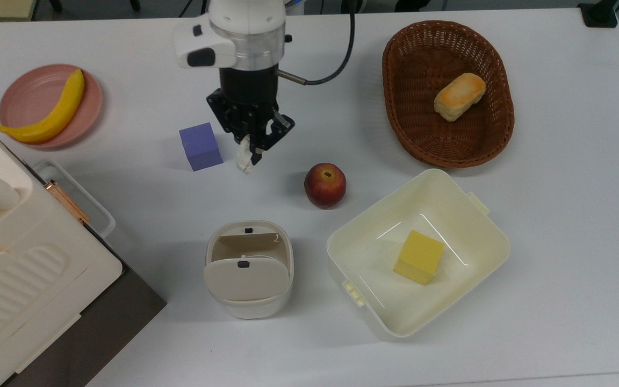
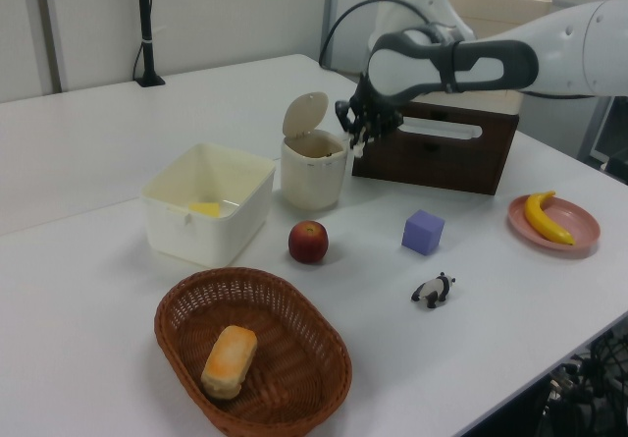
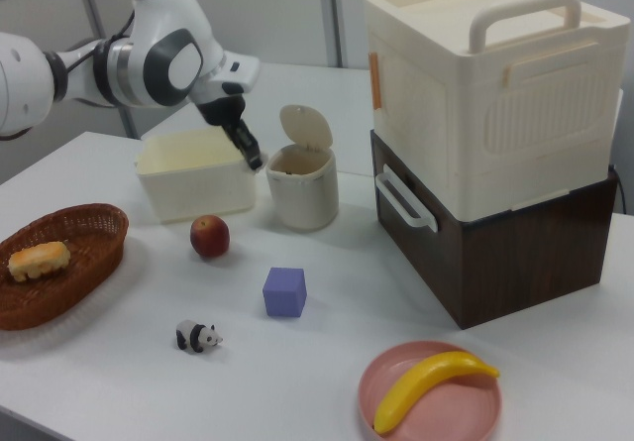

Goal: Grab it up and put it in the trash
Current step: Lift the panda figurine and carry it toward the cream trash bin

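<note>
The crumpled white paper [image 1: 244, 156] hangs pinched between my gripper's [image 1: 250, 146] fingers, so the gripper is shut on it, raised well above the table. In the left view the gripper [image 2: 358, 138] sits just right of the trash bin [image 2: 314, 170], level with its raised flap lid, with the paper [image 2: 359, 148] at its tips. In the right view the gripper [image 3: 252, 155] is just left of the trash bin [image 3: 301, 189]. In the top view the cream trash bin [image 1: 249, 269], its flap tilted, lies below the gripper.
A purple cube [image 1: 200, 146] and a red apple [image 1: 325, 185] flank the gripper. A cream tub [image 1: 481, 226] holds a yellow block. There is a basket [image 1: 395, 70] with bread, a pink plate [image 1: 24, 91] with a banana, a panda figurine [image 2: 432, 290] and a stacked cabinet [image 3: 485, 164].
</note>
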### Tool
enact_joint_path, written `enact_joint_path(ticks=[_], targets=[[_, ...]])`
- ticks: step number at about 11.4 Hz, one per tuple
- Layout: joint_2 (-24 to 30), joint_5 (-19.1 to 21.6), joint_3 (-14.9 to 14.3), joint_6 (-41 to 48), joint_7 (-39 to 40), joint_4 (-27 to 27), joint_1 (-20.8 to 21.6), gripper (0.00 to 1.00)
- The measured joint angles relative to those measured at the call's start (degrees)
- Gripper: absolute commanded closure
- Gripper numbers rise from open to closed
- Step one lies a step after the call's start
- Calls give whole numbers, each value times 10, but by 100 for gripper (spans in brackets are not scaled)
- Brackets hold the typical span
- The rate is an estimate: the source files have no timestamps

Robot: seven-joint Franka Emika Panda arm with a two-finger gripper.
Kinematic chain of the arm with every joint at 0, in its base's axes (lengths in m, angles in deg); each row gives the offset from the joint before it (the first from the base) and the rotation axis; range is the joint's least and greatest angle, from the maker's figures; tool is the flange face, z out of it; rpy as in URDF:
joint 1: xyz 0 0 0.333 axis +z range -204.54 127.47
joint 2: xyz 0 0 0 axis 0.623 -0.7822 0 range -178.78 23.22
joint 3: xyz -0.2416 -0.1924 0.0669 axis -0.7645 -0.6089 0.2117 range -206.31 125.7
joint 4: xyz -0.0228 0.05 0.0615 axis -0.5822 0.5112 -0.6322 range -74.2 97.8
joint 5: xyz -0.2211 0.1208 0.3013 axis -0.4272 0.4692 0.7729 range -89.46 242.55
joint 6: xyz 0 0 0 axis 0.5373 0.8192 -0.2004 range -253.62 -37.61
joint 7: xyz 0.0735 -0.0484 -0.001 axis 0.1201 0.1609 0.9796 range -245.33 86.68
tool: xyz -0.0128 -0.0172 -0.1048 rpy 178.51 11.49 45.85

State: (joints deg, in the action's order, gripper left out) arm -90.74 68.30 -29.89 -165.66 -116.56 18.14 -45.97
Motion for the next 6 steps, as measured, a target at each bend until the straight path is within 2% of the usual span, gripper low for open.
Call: enact_joint_path(ticks=[3,6], targets=[[-22,0,-2,-1,34,-44,-5,100],[-78,-1,-2,-84,59,-87,-6,100]])
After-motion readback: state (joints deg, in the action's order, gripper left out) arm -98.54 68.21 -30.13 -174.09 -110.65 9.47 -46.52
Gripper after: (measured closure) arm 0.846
